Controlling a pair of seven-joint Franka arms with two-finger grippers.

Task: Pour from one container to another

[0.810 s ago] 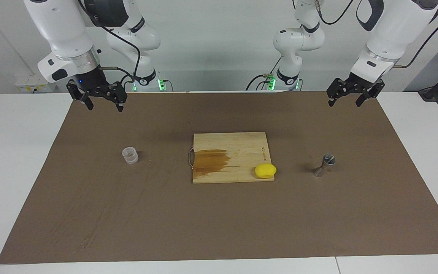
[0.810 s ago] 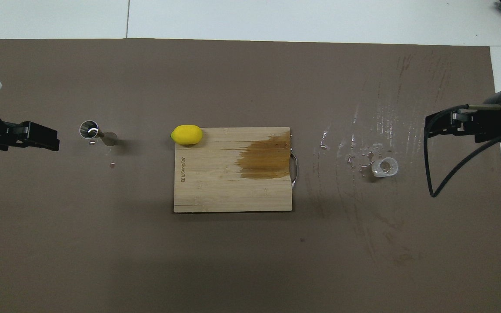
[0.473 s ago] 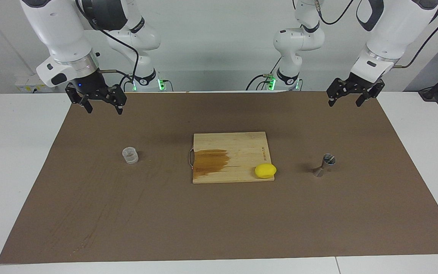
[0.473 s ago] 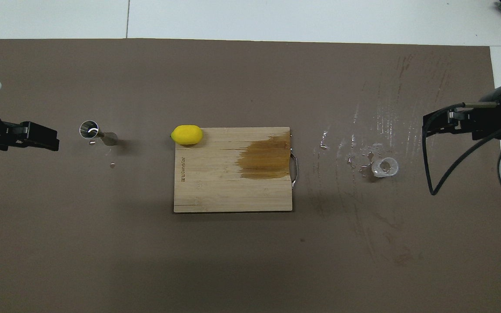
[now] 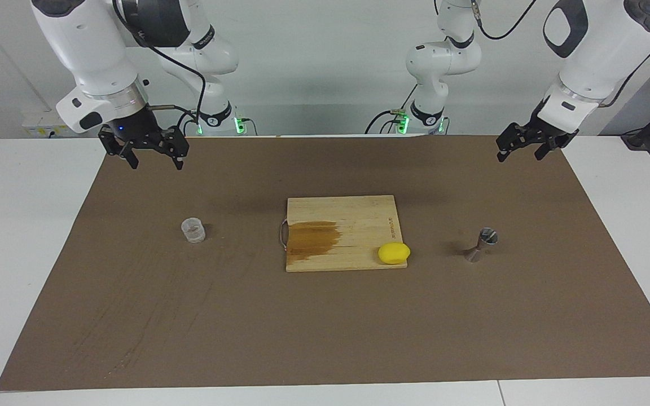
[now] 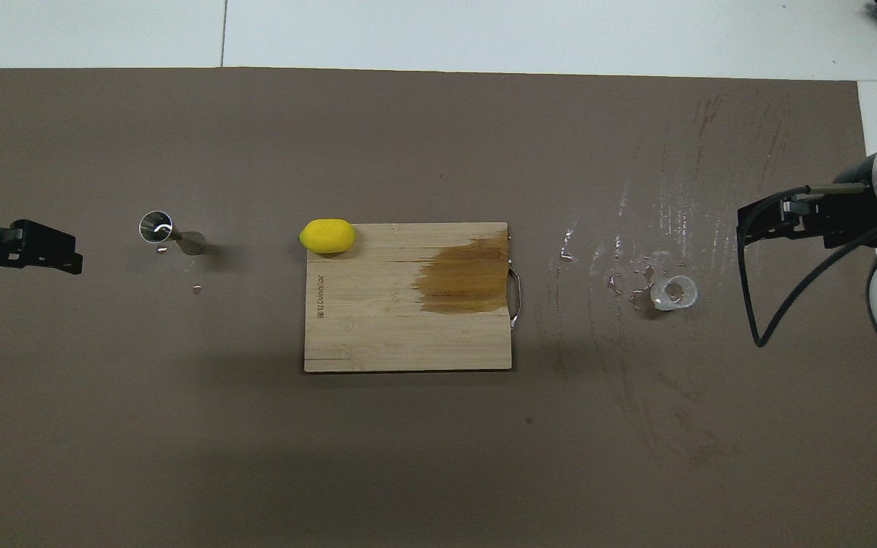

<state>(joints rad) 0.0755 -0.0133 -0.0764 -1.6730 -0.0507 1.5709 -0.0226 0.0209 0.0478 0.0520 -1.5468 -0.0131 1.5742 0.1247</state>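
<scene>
The small clear cup stands upright on the brown mat toward the right arm's end; it also shows in the overhead view. The silvery hourglass jigger stands upright toward the left arm's end, seen from above too. My right gripper is open and empty, raised over the mat's edge by the robots, apart from the cup; its tip shows from above. My left gripper is open and empty, raised over the mat's corner, apart from the jigger; it also shows from above.
A wooden cutting board with a dark wet stain lies mid-table. A yellow lemon sits on its corner nearest the jigger. Small droplets glisten on the mat beside the cup.
My left gripper has drawn back toward the left arm's end of the table, away from the jigger. My right gripper has shifted only slightly. Cup and jigger have not moved.
</scene>
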